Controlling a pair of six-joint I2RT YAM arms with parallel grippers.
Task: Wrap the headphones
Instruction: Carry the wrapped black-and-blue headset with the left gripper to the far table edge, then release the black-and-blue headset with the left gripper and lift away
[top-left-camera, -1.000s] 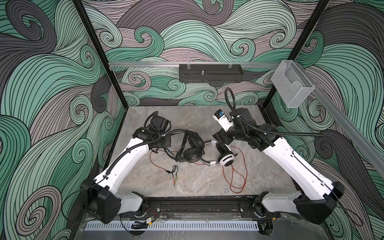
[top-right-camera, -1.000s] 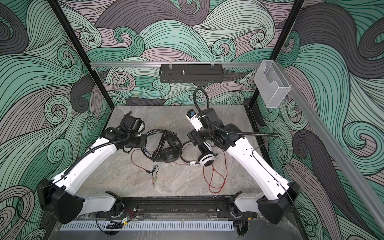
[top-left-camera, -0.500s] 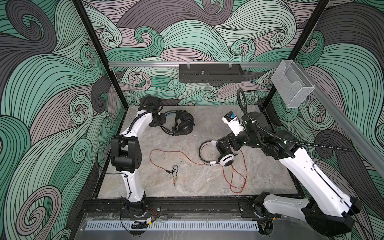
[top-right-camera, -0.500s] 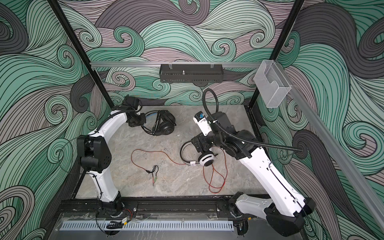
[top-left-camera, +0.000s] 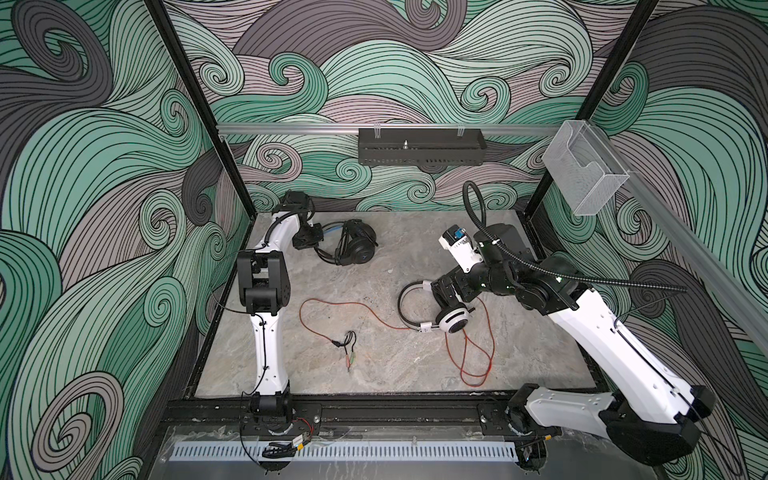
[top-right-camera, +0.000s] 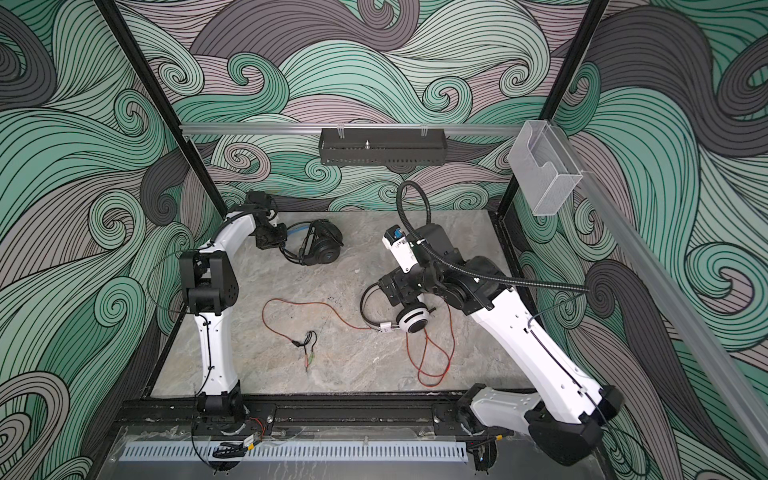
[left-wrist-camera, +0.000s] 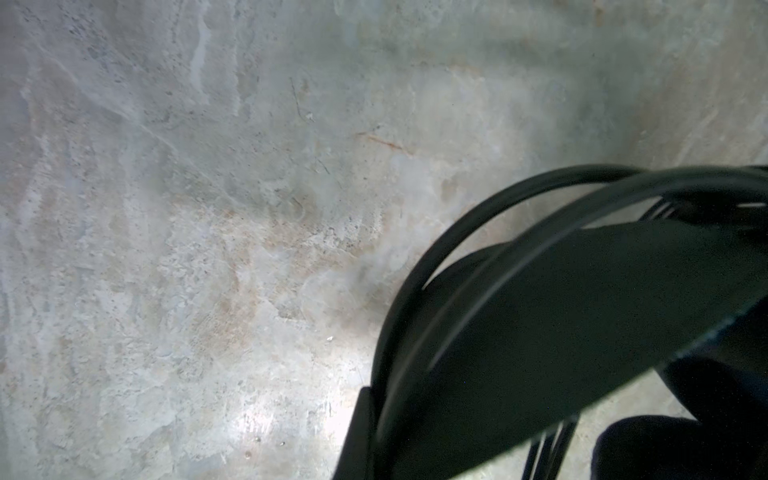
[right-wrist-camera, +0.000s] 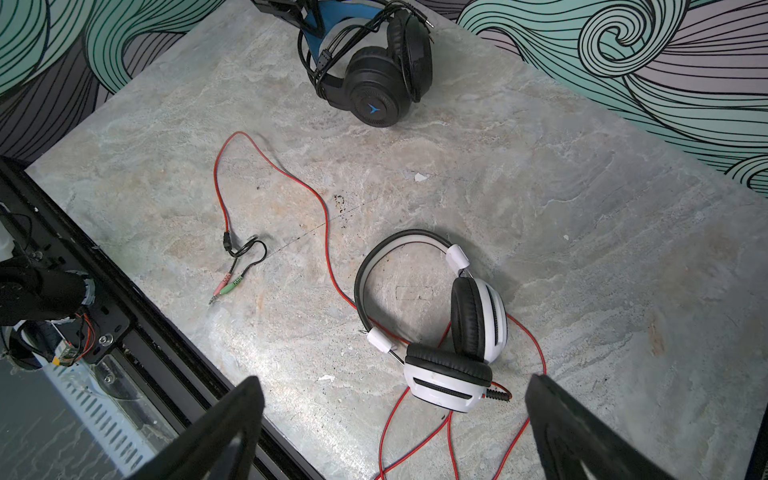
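The black headphones (top-left-camera: 357, 249) (top-right-camera: 322, 249) (right-wrist-camera: 374, 83), with blue headband lining and their black cable bundled round them, lie at the back left of the stone floor. My left gripper (top-left-camera: 309, 239) (top-right-camera: 272, 239) is shut on their headband; the left wrist view shows mostly the stone floor, with the headphones at the lower right. The white headphones (top-left-camera: 453, 320) (top-right-camera: 411, 320) (right-wrist-camera: 449, 374) lie right of centre, earcups folded together. Their red cable (top-left-camera: 332, 305) (right-wrist-camera: 316, 195) runs left to the plugs (top-left-camera: 349, 353) and loops toward the front. My right gripper (top-left-camera: 446, 291) (right-wrist-camera: 395, 384) hovers open high above them, holding nothing.
A black tray (top-left-camera: 419, 151) hangs on the back rail and a silver mesh holder (top-left-camera: 582, 170) sits on the right rail. The black front frame rail (top-left-camera: 374, 411) borders the floor. Patterned walls close in the back and both sides.
My left arm carried the black headphones from the centre to the back left. My right gripper spread fully and stayed above the white headphones.
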